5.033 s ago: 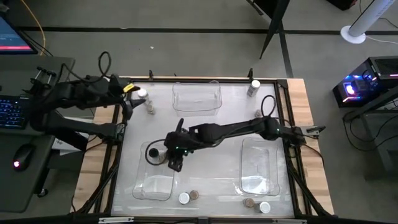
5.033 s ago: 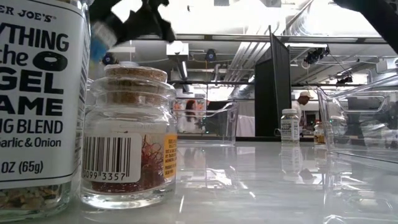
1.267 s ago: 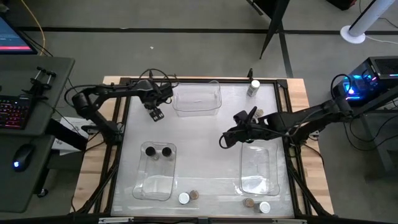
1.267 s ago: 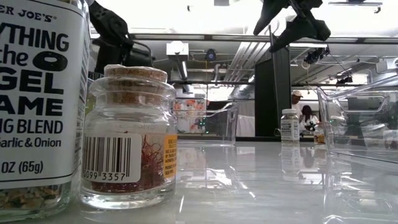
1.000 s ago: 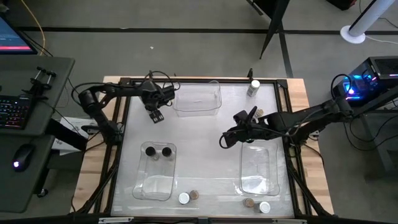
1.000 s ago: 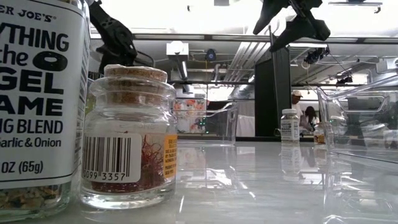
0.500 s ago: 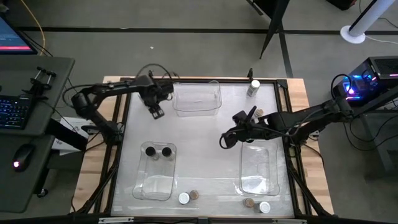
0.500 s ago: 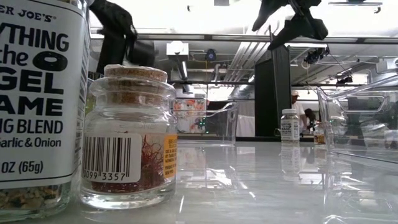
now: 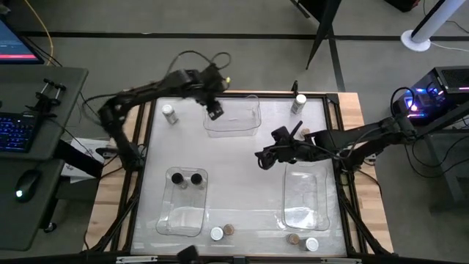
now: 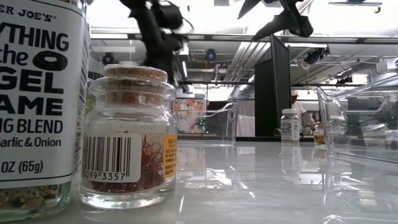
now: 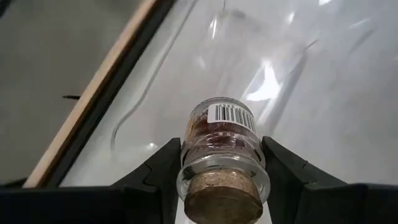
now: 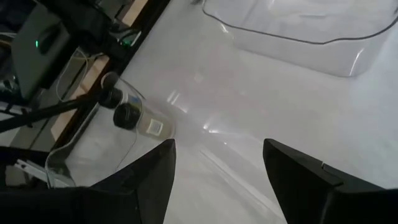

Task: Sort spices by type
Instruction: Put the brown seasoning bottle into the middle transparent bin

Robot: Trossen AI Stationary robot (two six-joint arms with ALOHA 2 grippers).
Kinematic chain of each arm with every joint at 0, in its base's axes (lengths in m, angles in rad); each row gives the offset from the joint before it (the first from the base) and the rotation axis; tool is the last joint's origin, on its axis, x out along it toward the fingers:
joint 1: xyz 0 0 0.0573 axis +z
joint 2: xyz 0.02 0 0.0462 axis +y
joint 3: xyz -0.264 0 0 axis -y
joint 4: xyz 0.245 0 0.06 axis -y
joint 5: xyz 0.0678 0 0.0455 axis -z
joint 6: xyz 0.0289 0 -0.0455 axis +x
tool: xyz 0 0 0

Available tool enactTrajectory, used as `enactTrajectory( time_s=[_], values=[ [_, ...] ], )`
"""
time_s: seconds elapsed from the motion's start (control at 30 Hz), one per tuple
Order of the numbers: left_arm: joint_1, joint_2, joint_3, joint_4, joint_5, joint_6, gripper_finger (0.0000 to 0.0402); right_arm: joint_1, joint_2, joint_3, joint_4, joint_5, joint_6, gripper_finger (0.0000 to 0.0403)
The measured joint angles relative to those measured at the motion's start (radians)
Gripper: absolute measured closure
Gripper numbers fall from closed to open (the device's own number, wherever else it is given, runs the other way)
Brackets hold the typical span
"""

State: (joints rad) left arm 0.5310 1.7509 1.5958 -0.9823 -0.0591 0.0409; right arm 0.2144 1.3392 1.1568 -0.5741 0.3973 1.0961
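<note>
The left pincer (image 11: 221, 186) is clamped on a small cork-topped jar (image 11: 222, 154) of red spice. One dark finger (image 11: 163, 167) presses on each side of the glass, below the cork. The jar's long axis points forward out of the pincer, with the cork toward the wrist and the base away from it.

From above, the left pincer (image 9: 214, 110) hangs over the left end of the far clear bin (image 9: 233, 129), at the far side of the surface (image 9: 242, 176). So the bin lies just under the jar and slightly to the right of it. I judge that the coming move depends on this: the jar must go down past the bin's rim and inside the wall, not outside it.

A white-lidded jar (image 9: 169, 114) stands alone on the surface to the left of this pincer, apart from it.

The right pincer (image 9: 261, 158) waits above the middle of the surface with its fingers apart and nothing between them. It is farther from the far bin than the left one.

Two black-lidded jars (image 9: 187, 178) already sit in the near-left bin (image 9: 180, 220). More jars stand along the near edge and near the far right corner.
</note>
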Motion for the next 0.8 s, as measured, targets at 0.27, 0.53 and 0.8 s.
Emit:
enactTrajectory(
  time_s=[0.27,0.53,0.8],
  values=[
    [-0.002,0.31,0.188,-0.199,-0.116,0.165,0.0255,-0.012,0.0,0.0,0.02,0.007,0.003,0.0164],
    [-0.002,0.44,0.19,-0.209,-0.139,0.217,0.0246,-0.012,0.0,0.0,0.031,0.048,0.032,0.0164],
    [-0.002,0.459,0.191,-0.211,-0.158,0.24,0.0178,-0.012,0.0,0.0,0.082,0.056,0.03,0.0164]
  ],
)
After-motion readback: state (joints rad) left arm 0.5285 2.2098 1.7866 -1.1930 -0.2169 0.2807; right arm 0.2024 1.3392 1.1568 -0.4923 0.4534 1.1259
